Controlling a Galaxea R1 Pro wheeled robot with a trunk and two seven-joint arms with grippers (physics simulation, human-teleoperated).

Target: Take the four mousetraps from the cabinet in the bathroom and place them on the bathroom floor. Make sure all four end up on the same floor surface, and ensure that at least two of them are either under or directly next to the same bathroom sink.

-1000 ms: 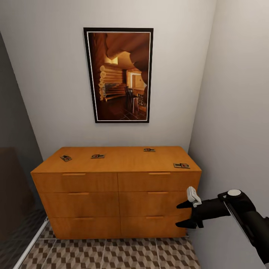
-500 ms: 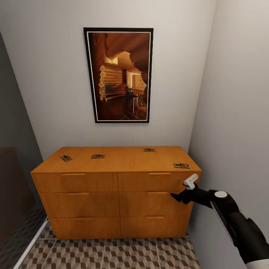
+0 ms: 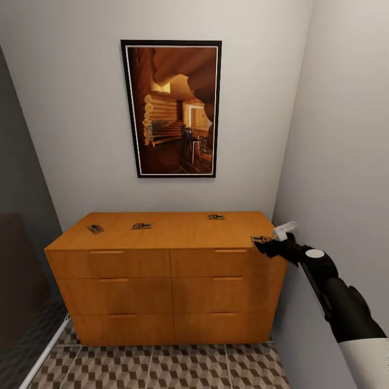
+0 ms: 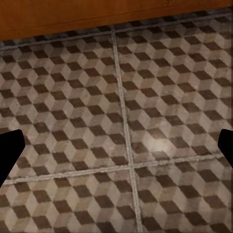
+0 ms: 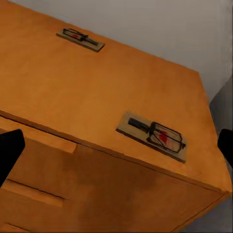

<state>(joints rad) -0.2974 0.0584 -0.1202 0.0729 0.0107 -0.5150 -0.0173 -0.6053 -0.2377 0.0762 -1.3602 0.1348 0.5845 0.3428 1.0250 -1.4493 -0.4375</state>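
Four mousetraps lie on top of the orange-brown cabinet [image 3: 167, 270]: one at far left [image 3: 95, 228], one beside it [image 3: 141, 226], one at the back right [image 3: 216, 217] and one at the front right corner [image 3: 262, 239]. My right gripper [image 3: 263, 247] hovers at that corner, open, just short of the nearest trap. The right wrist view has this mousetrap [image 5: 152, 136] between the spread fingers of the right gripper [image 5: 116, 148], with another mousetrap [image 5: 80, 39] farther back. My left gripper [image 4: 116, 150] is open over the bathroom floor [image 4: 145, 97]. The sink is out of view.
A framed picture [image 3: 172, 108] hangs above the cabinet. A grey wall [image 3: 346, 162] runs close along my right arm. A dark panel [image 3: 21, 270] with a white rail [image 3: 48, 346] borders the left. Cube-patterned tiles [image 3: 162, 367] lie before the cabinet.
My right arm has risen from in front of the lower drawers to the cabinet top's front right corner, beside the nearest mousetrap. The mousetraps have not moved.
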